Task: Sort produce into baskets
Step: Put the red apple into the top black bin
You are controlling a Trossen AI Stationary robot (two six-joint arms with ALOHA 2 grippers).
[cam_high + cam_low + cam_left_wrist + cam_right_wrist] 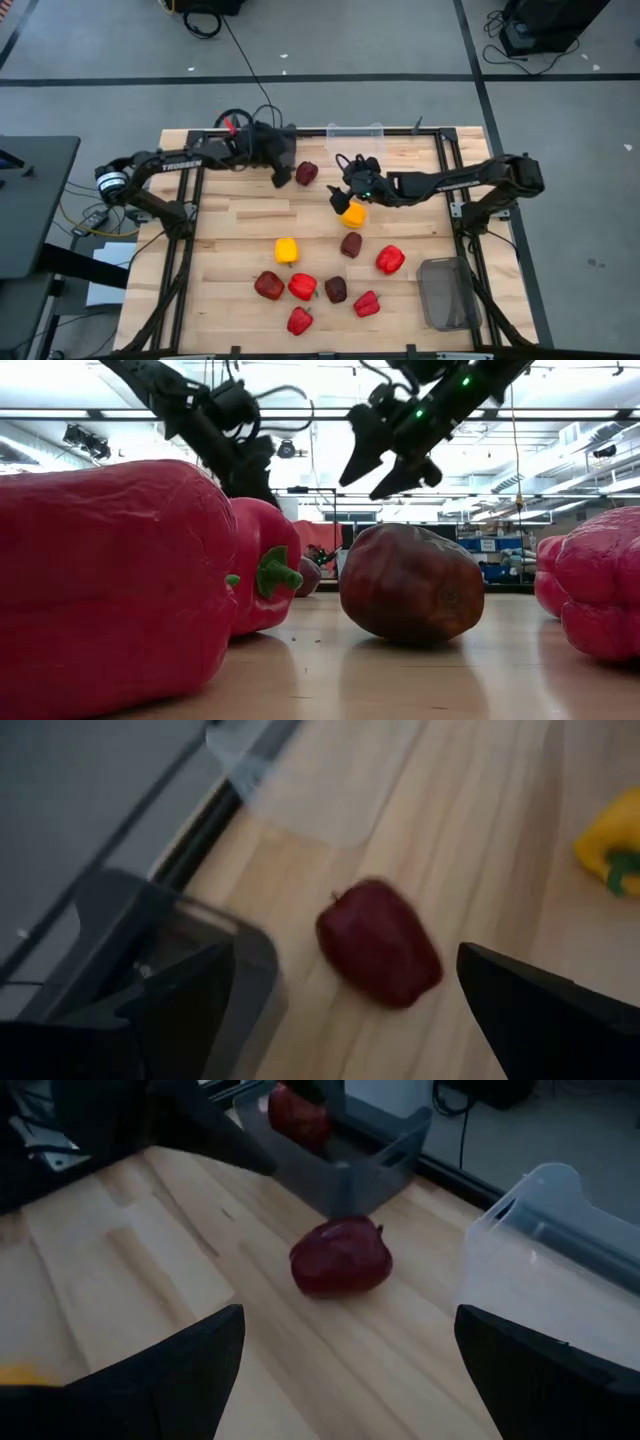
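A dark red fruit (307, 173) lies on the wooden table near its far edge, beside the dark grey bin (262, 140). That bin holds a red piece (297, 1115). My left gripper (284, 174) hovers open just left of the fruit (380, 942), next to the bin (180, 950). My right gripper (341, 194) is open and empty, right of the fruit (340, 1258) and above a yellow pepper (353, 214). The clear bin (355, 134) stands at the far edge. The mesh bin (447, 293) stands at the near right.
Several pieces lie loose toward the near half of the table: a yellow pepper (287, 250), red peppers (390, 260) (302, 287) (366, 303) and maroon fruits (351, 244) (336, 290). Bare wood shows at the table's left (220, 230).
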